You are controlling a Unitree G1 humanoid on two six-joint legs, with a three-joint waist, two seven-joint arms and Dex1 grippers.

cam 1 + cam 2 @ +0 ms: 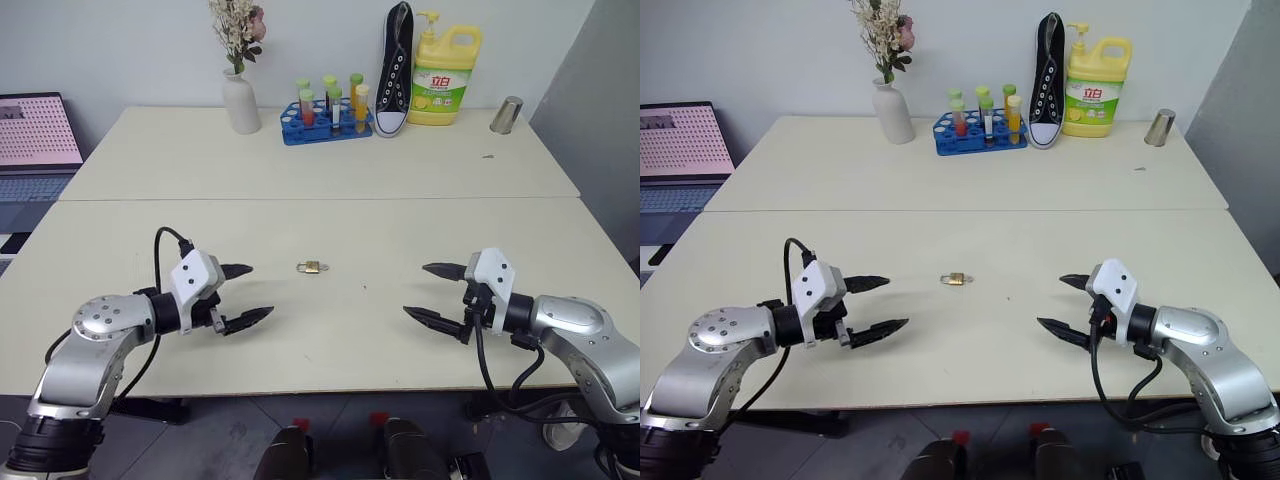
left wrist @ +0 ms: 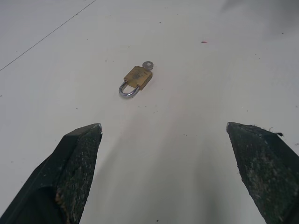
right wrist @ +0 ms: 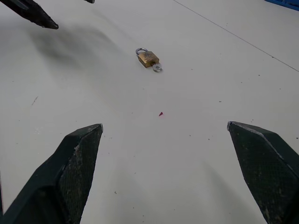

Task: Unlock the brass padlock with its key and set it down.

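**Little lock lies flat between two spread jaws**

The tiny brass padlock (image 1: 312, 267), a shiny gold box with a thin silver loop, lies flat on the smooth cream table (image 1: 330, 170). A small round silver key (image 2: 148, 66) sticks out of its end. The left gripper (image 1: 243, 294) and right gripper (image 1: 427, 291) hover on either side, jaws spread wide, holding nothing. Their black fingers (image 2: 77, 163) look rough and pointed.

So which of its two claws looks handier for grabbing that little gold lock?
Probably the left gripper: the brass padlock lies on the table nearer its open fingers than the right gripper, also open and empty.
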